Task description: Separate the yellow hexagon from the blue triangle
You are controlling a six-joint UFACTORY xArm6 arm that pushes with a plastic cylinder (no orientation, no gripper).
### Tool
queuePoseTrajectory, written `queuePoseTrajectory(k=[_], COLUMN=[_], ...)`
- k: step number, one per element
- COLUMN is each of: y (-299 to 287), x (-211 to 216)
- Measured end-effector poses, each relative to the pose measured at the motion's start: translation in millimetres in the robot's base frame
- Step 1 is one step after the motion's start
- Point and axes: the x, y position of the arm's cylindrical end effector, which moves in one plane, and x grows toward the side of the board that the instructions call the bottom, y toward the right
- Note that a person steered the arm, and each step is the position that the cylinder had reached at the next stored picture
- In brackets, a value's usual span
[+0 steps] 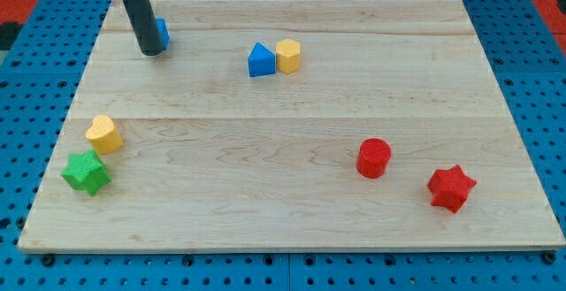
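The yellow hexagon (288,55) was seen touching the right side of the blue triangle (261,61) near the top middle of the desk (292,149). My tip (151,52) was set well to their left, against a blue block (163,34); as a bare rod, the tool had no jaws to be released or clenched. The hexagon was judged light, stiff and easily slid, best pushed on its flat face beside the triangle.
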Motion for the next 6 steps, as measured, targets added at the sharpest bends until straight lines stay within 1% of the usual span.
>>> queuePoseTrajectory(k=[1,2,3,4,6], y=[15.2,50.0,111.8,166.4,245.3], x=[-20.4,-4.3,23.7,30.0,-32.7])
